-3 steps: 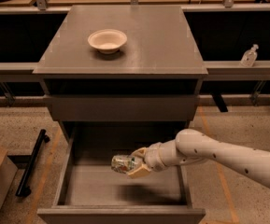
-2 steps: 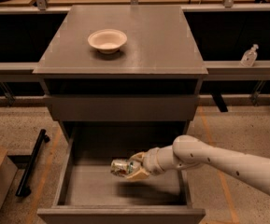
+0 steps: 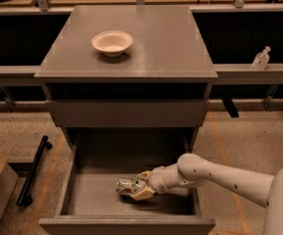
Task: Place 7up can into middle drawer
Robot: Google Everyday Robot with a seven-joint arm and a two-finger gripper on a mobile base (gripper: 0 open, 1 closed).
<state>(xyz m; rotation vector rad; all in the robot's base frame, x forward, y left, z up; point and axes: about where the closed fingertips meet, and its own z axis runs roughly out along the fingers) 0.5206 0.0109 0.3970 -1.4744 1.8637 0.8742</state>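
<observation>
One small green-and-silver 7up can (image 3: 125,185) lies sideways in the gripper (image 3: 137,186), jaws opening to release it, low over the floor of the deep grey-brown middle drawer (image 3: 97,202), at 6 o'clock from the cream round bowl (image 3: 112,42) on the grey desk (image 3: 170,43). Let go on its side, the can could roll and knock a wall.

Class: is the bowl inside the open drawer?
No, the bowl sits on the cabinet top; the gripper is releasing the 7up can inside the drawer.
</observation>
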